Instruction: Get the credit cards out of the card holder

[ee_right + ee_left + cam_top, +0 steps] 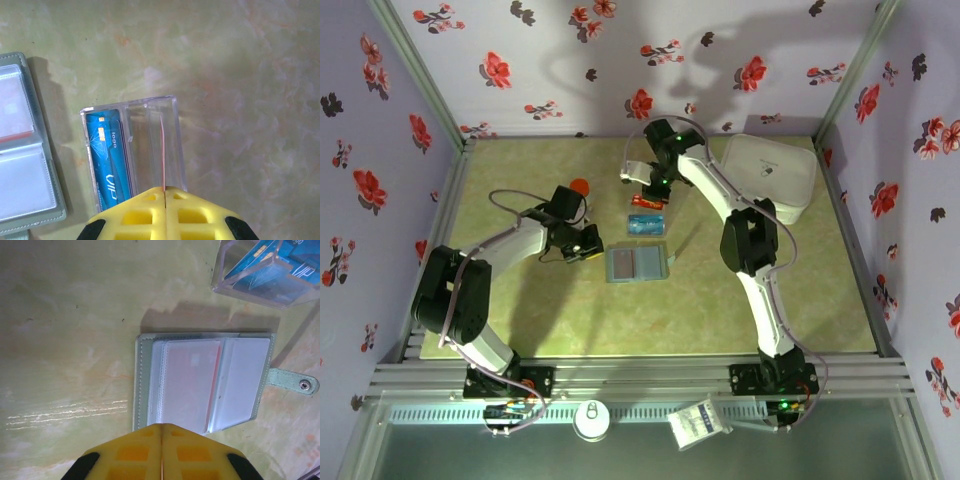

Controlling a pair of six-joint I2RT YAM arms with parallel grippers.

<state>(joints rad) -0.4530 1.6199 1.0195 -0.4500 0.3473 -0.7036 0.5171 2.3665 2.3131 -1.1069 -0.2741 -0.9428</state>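
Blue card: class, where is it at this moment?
In the right wrist view, the blue card sits in the left compartment of the clear box, with the open card holder to its left.

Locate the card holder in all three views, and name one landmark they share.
Top external: the card holder lies open at the table's middle, between the two arms.
Left wrist: centre-right, open, with its snap tab pointing right.
Right wrist: at the left edge, cut off by the frame.
Shared landmark: the clear plastic box with a blue card in it, beside the holder.
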